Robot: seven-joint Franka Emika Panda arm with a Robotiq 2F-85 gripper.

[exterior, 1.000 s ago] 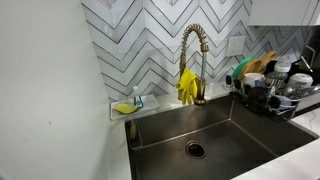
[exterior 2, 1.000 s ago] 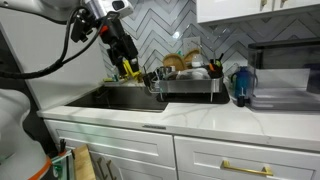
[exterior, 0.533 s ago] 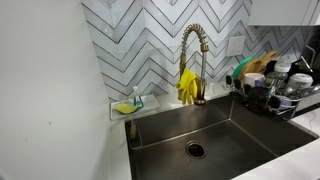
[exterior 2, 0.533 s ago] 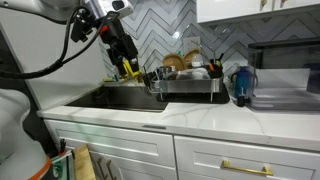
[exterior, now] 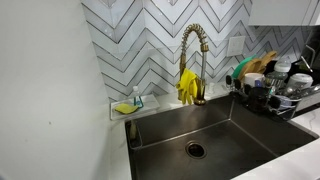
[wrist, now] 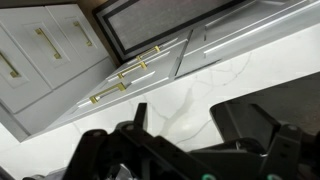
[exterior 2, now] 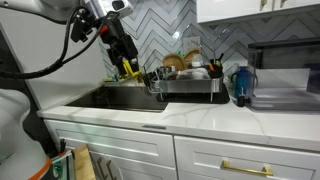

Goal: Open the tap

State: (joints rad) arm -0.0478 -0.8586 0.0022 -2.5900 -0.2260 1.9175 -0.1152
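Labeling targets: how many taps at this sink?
1. The gold spring-neck tap stands behind the sink basin against the chevron tile, with yellow gloves hanging on it. The dish rack covers some counter, so another could be hidden.

Black gripper (wrist: 192, 140) along bottom edge, jaws spread apart, white veined bench (wrist: 200, 85) showing between. White cabinet fronts (wrist: 35, 65) with brass handles (wrist: 128, 73) tilted across top. Dark grey panel (wrist: 150, 22) top centre.
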